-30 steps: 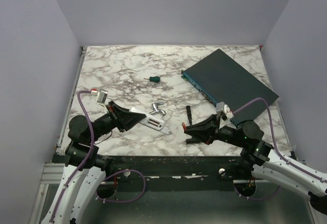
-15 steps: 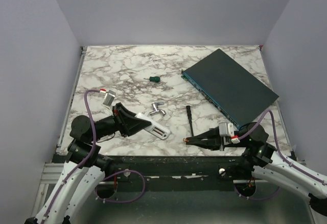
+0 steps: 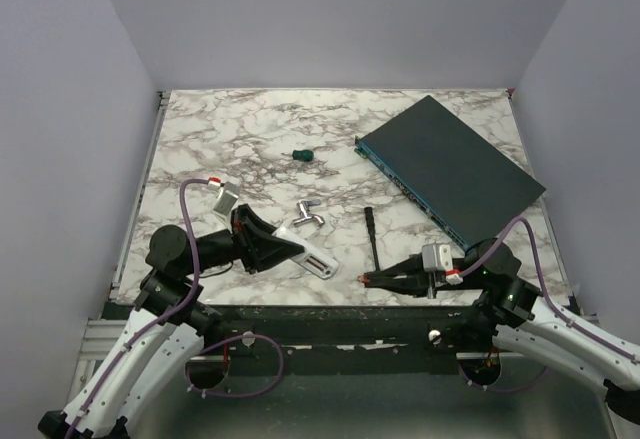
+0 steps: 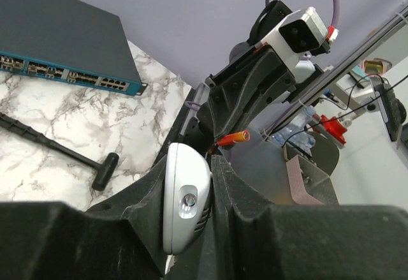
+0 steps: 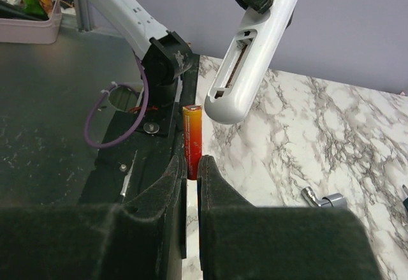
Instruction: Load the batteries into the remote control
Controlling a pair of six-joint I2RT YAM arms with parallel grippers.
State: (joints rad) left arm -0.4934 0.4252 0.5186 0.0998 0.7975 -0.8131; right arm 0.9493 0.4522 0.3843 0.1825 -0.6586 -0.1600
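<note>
The left tool [image 3: 275, 246] clamps the white remote [image 3: 312, 257] over the desk's [image 3: 220, 139] near edge. From overhead the right tool's [image 3: 372, 279] load is a speck; its wrist camera shows an orange battery [image 5: 192, 141] pinched upright, near the remote's open slot.

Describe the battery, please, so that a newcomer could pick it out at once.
Look at the near edge of the marble table, right of centre, where the right gripper points toward the white remote control. Pinched in its tips is the battery: a tiny orange-red cylinder, far shorter than the thin black tool lying beyond.
</note>
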